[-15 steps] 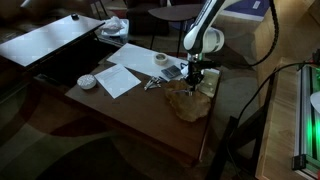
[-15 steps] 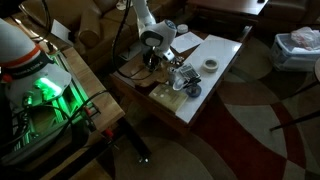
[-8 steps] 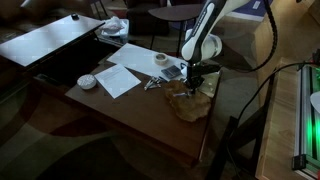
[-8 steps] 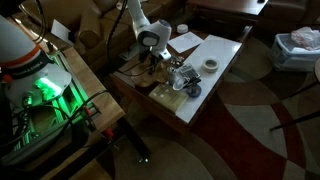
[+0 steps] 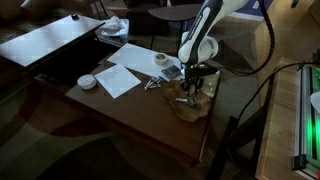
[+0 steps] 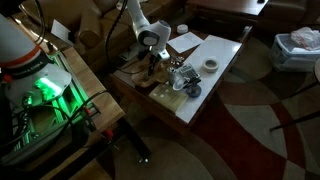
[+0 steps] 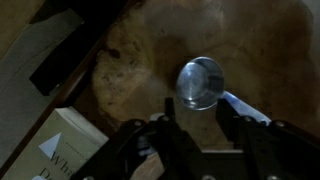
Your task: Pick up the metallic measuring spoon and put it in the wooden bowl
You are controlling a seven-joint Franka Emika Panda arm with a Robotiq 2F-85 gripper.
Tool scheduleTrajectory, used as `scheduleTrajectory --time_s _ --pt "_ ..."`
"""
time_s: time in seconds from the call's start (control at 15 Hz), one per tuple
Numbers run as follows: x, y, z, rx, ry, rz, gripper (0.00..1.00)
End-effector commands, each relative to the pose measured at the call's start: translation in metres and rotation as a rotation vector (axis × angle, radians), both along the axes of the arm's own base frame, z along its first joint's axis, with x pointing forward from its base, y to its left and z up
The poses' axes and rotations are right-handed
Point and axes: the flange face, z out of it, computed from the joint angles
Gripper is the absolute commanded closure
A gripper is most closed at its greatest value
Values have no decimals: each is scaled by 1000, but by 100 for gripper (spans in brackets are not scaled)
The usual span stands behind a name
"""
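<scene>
In the wrist view the metallic measuring spoon (image 7: 200, 82) lies on the mottled inside of the wooden bowl (image 7: 130, 60), its round cup shiny and its handle running to the lower right. My gripper (image 7: 205, 135) is open just above it, one finger on each side, holding nothing. In both exterior views the gripper (image 5: 191, 82) (image 6: 153, 63) hangs over the wooden bowl (image 5: 192, 106) (image 6: 160, 93) near the table's edge. The spoon shows as a small silvery shape in the first of them.
A white paper sheet (image 5: 120, 78), a small white round dish (image 5: 88, 81), a tape roll (image 5: 161, 60) and a silvery utensil cluster (image 5: 152, 83) lie on the table. A book (image 7: 60, 150) sits beside the bowl. Green-lit equipment (image 6: 40, 95) stands close to the table.
The arm has shifted a little sideways over the wooden bowl. The gripper has let go of the spoon, which now lies in the bowl. Nothing else on the table has moved.
</scene>
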Motion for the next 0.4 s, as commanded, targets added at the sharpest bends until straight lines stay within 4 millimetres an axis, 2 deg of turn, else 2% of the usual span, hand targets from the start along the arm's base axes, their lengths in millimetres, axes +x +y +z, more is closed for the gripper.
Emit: scheduleTrajectory --time_s 0.0,0.13,0.27,0.33 --pt "7 -29 47 150 -76 -57 19" --pt "7 -49 74 231 -134 -55 5" --pt "10 -58 92 318 -188 -43 0" --pt "19 -54 72 230 -154 -46 7"
